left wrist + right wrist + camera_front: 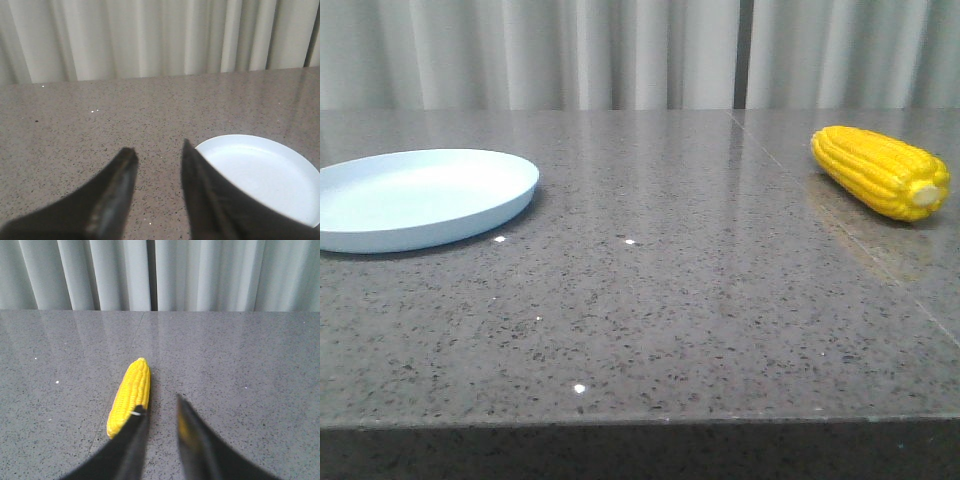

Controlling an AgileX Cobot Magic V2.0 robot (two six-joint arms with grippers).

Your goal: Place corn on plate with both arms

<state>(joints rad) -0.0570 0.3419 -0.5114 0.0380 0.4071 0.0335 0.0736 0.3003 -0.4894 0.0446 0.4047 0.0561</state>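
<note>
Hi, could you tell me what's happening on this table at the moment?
A two-armed robot is set to put the corn on the plate, but nothing is held yet. The corn lies on the grey table at the right, far from the empty plate at the left. The right hand is open, high above the table. The left hand is open high above the table too.

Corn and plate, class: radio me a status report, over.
Left hand open, empty, high above table. Right hand open, empty, high above table. Corn lying on table, far from plate. Nothing between them.
</note>
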